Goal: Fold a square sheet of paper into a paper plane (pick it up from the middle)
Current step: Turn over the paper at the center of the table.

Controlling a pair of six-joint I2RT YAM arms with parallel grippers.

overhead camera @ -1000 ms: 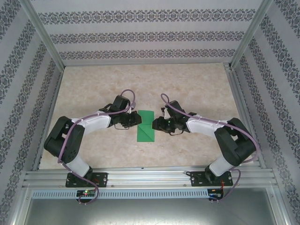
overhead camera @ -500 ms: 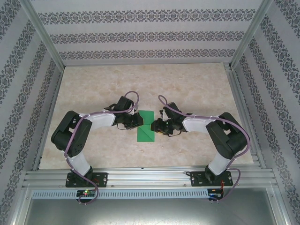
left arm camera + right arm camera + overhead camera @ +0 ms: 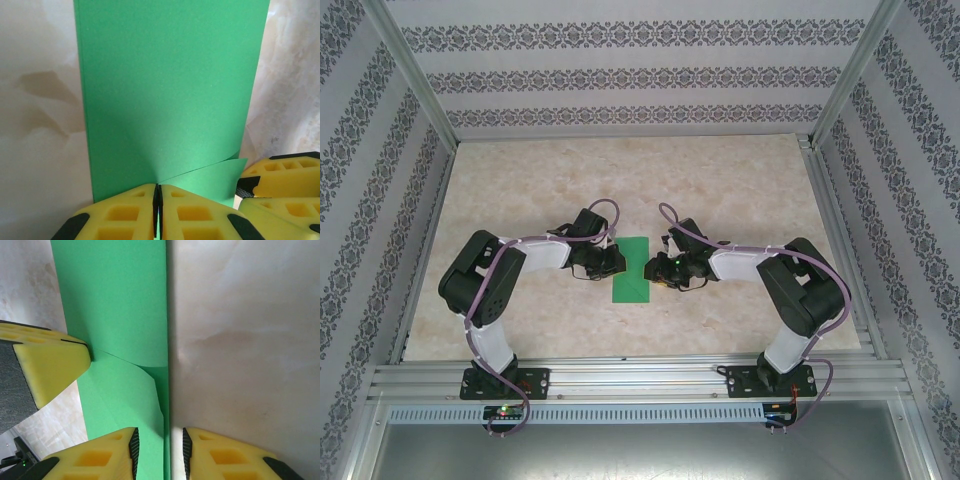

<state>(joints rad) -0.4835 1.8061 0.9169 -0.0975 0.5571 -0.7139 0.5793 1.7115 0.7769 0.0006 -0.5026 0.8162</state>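
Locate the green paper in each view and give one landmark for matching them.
Top external: green paper at the centre of the table, between left claw and right claw.
Left wrist: upper middle, near edge pinched in the shut left claw.
Right wrist: left half, open right claw astride its right edge.
Landmark: the curled flap beside the claws in both wrist views.

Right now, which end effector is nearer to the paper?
Left. The left end effector is shut on the paper at its edge; the right end effector straddles the opposite edge, fingers apart.
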